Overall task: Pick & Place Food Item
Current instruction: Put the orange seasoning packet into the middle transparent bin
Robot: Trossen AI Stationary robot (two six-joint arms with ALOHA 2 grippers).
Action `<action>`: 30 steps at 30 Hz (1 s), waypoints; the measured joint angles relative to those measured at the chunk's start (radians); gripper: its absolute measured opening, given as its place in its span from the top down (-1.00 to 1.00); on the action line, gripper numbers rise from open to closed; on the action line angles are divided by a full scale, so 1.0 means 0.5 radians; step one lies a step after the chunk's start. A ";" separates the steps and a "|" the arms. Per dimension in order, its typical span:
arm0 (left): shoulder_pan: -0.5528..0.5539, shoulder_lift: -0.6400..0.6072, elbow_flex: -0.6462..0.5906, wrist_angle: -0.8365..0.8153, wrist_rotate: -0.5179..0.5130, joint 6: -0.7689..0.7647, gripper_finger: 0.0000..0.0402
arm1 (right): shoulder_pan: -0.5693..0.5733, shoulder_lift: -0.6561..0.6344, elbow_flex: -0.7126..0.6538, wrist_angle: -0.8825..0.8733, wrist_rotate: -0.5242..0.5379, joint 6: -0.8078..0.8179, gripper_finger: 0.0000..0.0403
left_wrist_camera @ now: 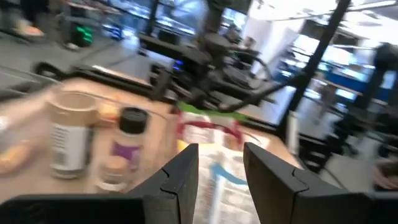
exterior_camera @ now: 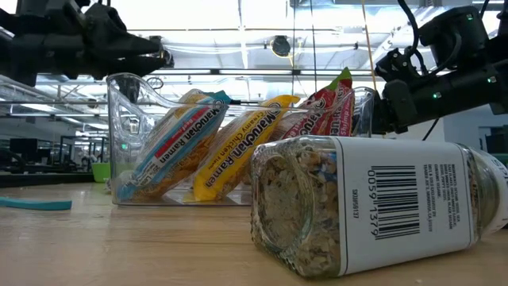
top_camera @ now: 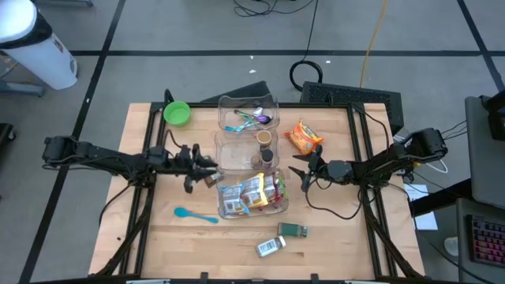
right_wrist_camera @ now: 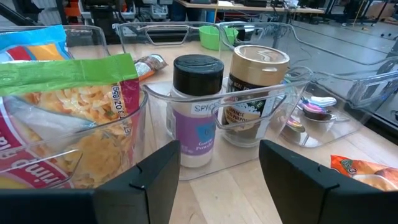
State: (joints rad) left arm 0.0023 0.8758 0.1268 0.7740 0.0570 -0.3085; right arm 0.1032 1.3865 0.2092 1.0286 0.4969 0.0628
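Ramen packet [top_camera: 251, 192] leaning among others in clear bin [top_camera: 223, 207] mid-tabletop: light, crinkly, slippery, brittle inside; best pinched gently by top seam. Left pincer [top_camera: 209, 178] just beside bin, partly open. Right pincer [top_camera: 304, 172] opposite, parted, empty.

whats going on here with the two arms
Two robot arms are sorting food and kitchen items into clear bins. The left gripper hovers beside the ramen bin, partly open and empty. The right gripper, open and empty, faces the spice bin. A snack bag and two jars lie loose.
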 joint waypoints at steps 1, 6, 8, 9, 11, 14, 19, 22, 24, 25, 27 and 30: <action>-0.009 0.000 0.000 -0.003 0.036 -0.016 0.32 | 0.000 0.000 0.000 0.000 0.000 0.000 -0.05; -0.028 0.000 0.000 -0.016 0.046 0.023 0.32 | 0.001 0.000 0.000 -0.001 0.000 0.005 -0.05; -0.025 0.000 0.000 -0.016 0.043 0.047 0.32 | 0.001 0.000 0.000 -0.001 -0.001 0.006 -0.05; -0.021 0.000 0.000 -0.016 0.042 0.055 0.32 | 0.001 0.000 0.000 -0.001 -0.001 0.006 -0.05; -0.014 -0.002 0.000 -0.016 0.042 0.068 0.32 | 0.001 0.000 0.000 -0.001 -0.001 0.005 -0.05; -0.006 -0.030 0.001 -0.014 0.043 0.071 0.32 | 0.006 0.000 0.000 0.012 -0.002 -0.065 -0.05; 0.000 -0.117 0.003 -0.027 0.041 0.137 0.32 | 0.069 -0.011 0.000 0.136 -0.007 -0.277 -0.05; 0.002 -0.205 0.004 -0.145 0.023 0.174 0.32 | 0.125 -0.037 0.000 0.140 -0.005 -0.344 -0.05; 0.002 -0.281 0.005 -0.292 -0.022 0.160 0.32 | 0.163 -0.057 0.000 0.144 -0.005 -0.380 -0.05; 0.004 -0.325 0.005 -0.390 -0.050 0.141 0.32 | 0.179 -0.072 0.000 0.139 -0.004 -0.400 -0.05; 0.006 -0.417 0.005 -0.598 -0.084 0.099 0.32 | 0.205 -0.098 0.000 0.143 -0.003 -0.429 -0.05; 0.006 -0.546 0.005 -0.900 -0.134 0.016 0.32 | 0.229 -0.130 0.000 0.141 -0.002 -0.443 -0.05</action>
State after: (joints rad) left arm 0.0051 0.6028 0.1291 0.3239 -0.0102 -0.3004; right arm 0.2176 1.3213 0.2092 1.0994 0.4961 -0.1585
